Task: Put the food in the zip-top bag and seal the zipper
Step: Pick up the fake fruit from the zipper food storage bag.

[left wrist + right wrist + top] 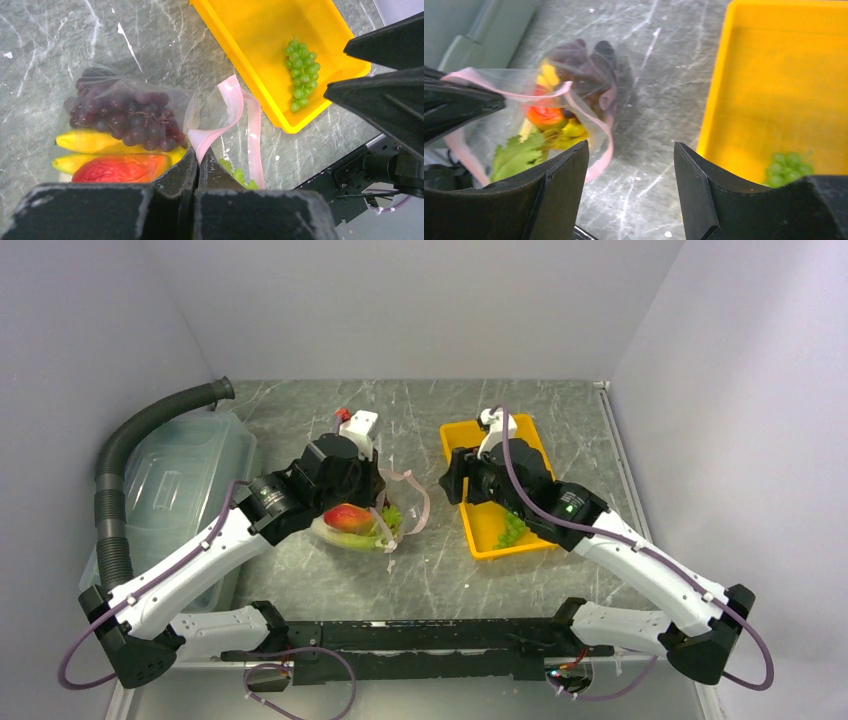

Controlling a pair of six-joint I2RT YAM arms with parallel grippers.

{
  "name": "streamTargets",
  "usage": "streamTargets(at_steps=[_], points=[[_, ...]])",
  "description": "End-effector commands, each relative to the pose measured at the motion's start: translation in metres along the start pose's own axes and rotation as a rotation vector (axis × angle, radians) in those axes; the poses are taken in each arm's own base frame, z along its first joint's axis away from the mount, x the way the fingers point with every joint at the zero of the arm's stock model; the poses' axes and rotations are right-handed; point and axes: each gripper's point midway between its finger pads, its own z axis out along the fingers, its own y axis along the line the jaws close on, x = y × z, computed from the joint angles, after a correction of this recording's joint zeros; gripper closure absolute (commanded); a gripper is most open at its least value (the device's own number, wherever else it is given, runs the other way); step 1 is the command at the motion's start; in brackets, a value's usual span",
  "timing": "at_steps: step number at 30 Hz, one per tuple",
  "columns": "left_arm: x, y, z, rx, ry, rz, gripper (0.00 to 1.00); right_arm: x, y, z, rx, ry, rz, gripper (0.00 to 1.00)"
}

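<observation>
left gripper [196, 159]: clamped on the pink zipper [231, 100], so it's holding one lip of the zip-top bag [202, 110] up off the table [60, 40]. The mouth gapes toward the tray side.
right gripper [630, 150]: jaws wide, nothing in them. It hangs over the bare strip of table between the bag and the yellow tray [250, 30].
already bagged: dark grapes [125, 120], bananas [82, 141], a red-orange fruit [117, 169], plus something leafy green near the mouth.
left over: looks like only the green grapes [300, 75], lying in the near end of the tray.
the bit that matters: in the right wrist view the bunch sits at the lower right, just past the right-hand finger, and the bag mouth is at the upper left. So it's grapes on one side of that gripper and bag on the other.
nearer arm: the right one, easily; the left is busy with the bag.
long axis: the bunch runs roughly along the tray's length, so I'd guess a pinch across its narrow width.
zipper: loose and twisted, not sealed yet. Sealing comes last, I reckon.
</observation>
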Motion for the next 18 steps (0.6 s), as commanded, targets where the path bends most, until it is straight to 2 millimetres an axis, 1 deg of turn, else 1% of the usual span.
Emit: streamTargets(at_steps=[1, 2, 6, 11, 14, 18], points=[[-0.014, -0.007, -0.010, 0.043, -0.055, -0.021, 1.00, -0.006, -0.035, -0.017, 0.153, -0.004, -0.027, 0.33], [-0.012, -0.007, -0.011, 0.043, -0.053, -0.021, 1.00, -0.002, -0.042, -0.017, 0.177, 0.007, -0.025, 0.33], [-0.010, -0.005, -0.014, 0.043, -0.055, -0.025, 1.00, 0.016, -0.075, -0.019, 0.294, 0.056, -0.003, 0.25], [-0.012, -0.007, -0.017, 0.057, -0.055, -0.017, 1.00, 0.040, -0.109, -0.017, 0.392, 0.113, 0.034, 0.16], [-0.012, -0.009, -0.017, 0.068, -0.053, -0.012, 1.00, 0.058, -0.125, -0.014, 0.438, 0.163, 0.048, 0.15], [-0.011, -0.010, -0.018, 0.078, -0.055, -0.008, 1.00, 0.078, -0.140, -0.009, 0.501, 0.220, 0.073, 0.12]])
